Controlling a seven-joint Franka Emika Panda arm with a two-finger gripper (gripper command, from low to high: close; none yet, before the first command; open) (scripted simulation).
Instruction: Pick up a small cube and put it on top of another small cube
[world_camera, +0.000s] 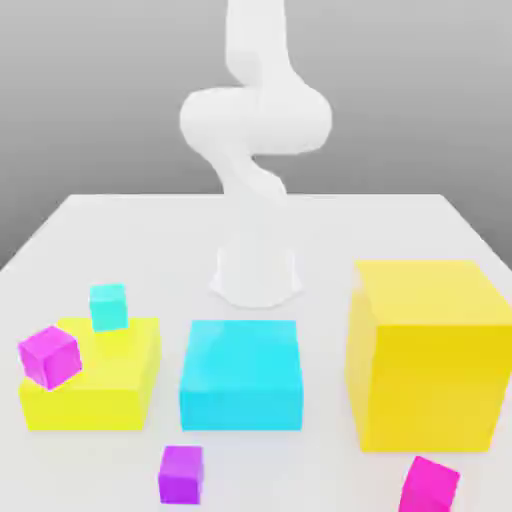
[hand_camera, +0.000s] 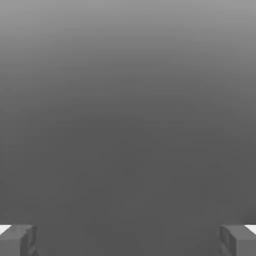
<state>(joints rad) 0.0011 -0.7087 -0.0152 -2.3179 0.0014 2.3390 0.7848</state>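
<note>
The small violet-purple cube (world_camera: 181, 473) lies on the white table (world_camera: 400, 220) near the front edge, in front of the big cyan block. The small cyan cube (world_camera: 108, 306) rests on top of a low yellow block (world_camera: 95, 390) at the exterior view's left. In the hand view my gripper (hand_camera: 128, 242) is open, its two grey fingertips (hand_camera: 17, 241) far apart with nothing between them, facing plain grey background. The white arm (world_camera: 255, 120) rises from its base at the table's middle and leaves the picture at the top.
A magenta small cube (world_camera: 49, 356) sits on the low yellow block's left corner. Another magenta small cube (world_camera: 430, 486) lies at the front right. A big cyan block (world_camera: 242, 375) stands in the middle, a tall yellow block (world_camera: 430, 355) on the right.
</note>
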